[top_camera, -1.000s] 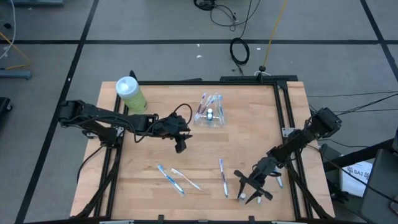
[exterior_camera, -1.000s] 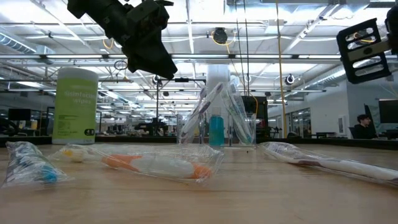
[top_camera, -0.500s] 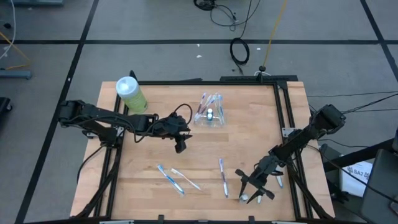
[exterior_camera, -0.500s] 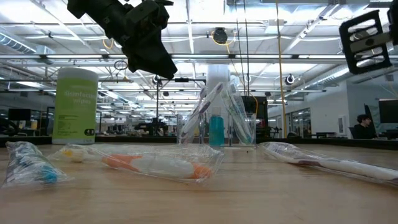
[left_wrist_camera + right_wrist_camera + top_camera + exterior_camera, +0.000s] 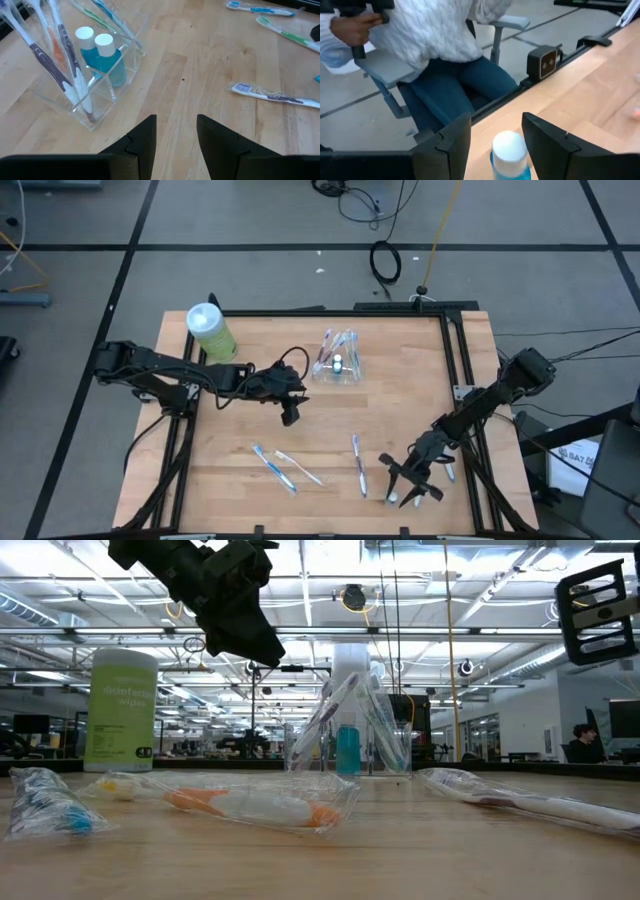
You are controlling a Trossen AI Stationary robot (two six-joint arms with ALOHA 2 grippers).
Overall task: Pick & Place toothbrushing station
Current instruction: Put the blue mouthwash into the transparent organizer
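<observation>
The right end effector [image 5: 405, 487] hovers low at the near right of the counter [image 5: 400, 400], fingers spread around a small blue tube with a white cap [image 5: 509, 152] that stands between them in the right wrist view (contact with the fingers cannot be confirmed); judged from its form, the tube is light, rigid and smooth, likely to tip or slip, so a grip on the body just below the cap appears safest; the right arm reaches in from the counter's right edge, bent down toward the surface; the clear plastic holder [image 5: 338, 360] stands at the far centre of the counter, already carrying several toothbrushes and two capped tubes; wrapped toothbrushes [image 5: 280, 468] lie flat near the front edge, and their film wrapping looks slippery, so a pinch across the stiff handle is advisable; the left end effector [image 5: 290, 417] waits raised above the counter just beside the holder, fingers apart and holding nothing; its arm extends from the left side, past a green bottle [image 5: 211, 331].
</observation>
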